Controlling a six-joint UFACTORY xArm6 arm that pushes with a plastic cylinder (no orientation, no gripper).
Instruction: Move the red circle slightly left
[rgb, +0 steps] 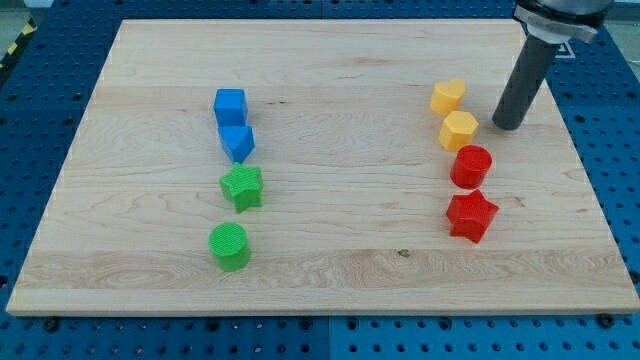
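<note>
Board: pale wooden board (330, 265) on a blue perforated bench (40, 40).
Landmark: red circle (471, 166), on the board's right side.
Nearest: red star (471, 216) just below it; green circle (230, 246) and green star (242, 187) far to its left.
Farther: yellow hexagon (459, 130) just above it, touching or nearly; yellow block (448, 97) beyond; two blue blocks (234, 124) far left.
My tip: my tip (507, 125) rests on the board above-right of the red circle, apart from it, beside the yellow hexagon; a plain rod, grasping nothing.

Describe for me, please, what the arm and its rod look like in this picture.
Only the arm's lowest part shows, at the view's top right. A wider dark collar with a pale band under it enters from the top edge. Below it runs a plain, smooth, dark grey cylindrical rod, ending flat at my tip. No cables, markings or labels are visible.
</note>
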